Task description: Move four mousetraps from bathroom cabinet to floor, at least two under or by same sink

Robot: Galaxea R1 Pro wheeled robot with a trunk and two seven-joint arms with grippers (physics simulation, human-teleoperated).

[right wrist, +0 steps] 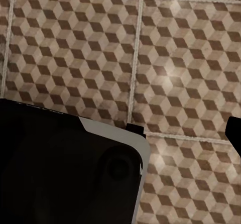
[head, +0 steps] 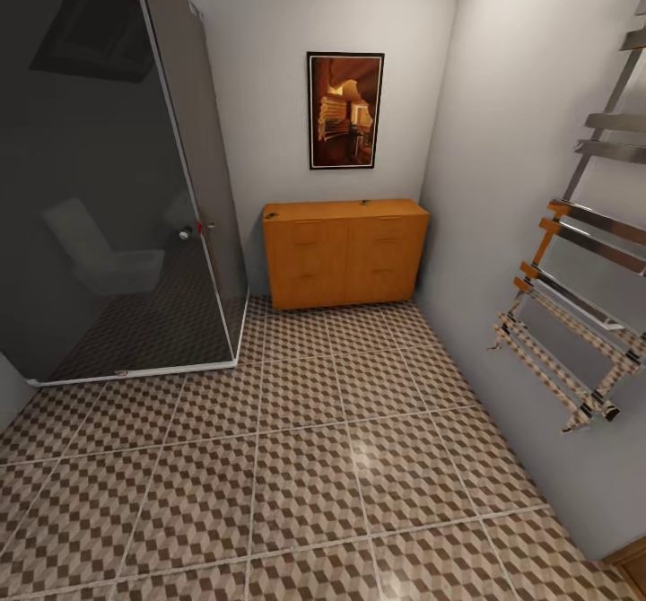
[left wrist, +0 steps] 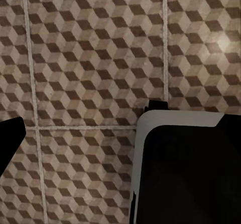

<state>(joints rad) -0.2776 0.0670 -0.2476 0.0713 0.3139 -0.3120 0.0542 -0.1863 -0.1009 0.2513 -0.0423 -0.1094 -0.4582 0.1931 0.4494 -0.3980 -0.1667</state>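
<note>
Ahead, the cabinet (head: 344, 253) stands against the far wall under a framed picture (head: 345, 110), in the corner between a glass shower (head: 117, 179) and the right-hand wall. All its drawers are shut, so nothing inside can be seen. Two tiny dark specks sit on its top, one near the left end and one near the middle; they are too small to tell as mousetraps. The floor (head: 305, 457) stretches from the cabinet toward the camera, its cube-patterned tiles bare. A towel rack (head: 574, 314) hangs on the right wall. Both wrist views look down on the same tiles, with dark robot body parts at their edges; whether either gripper's jaws are open or closed cannot be told.
</note>
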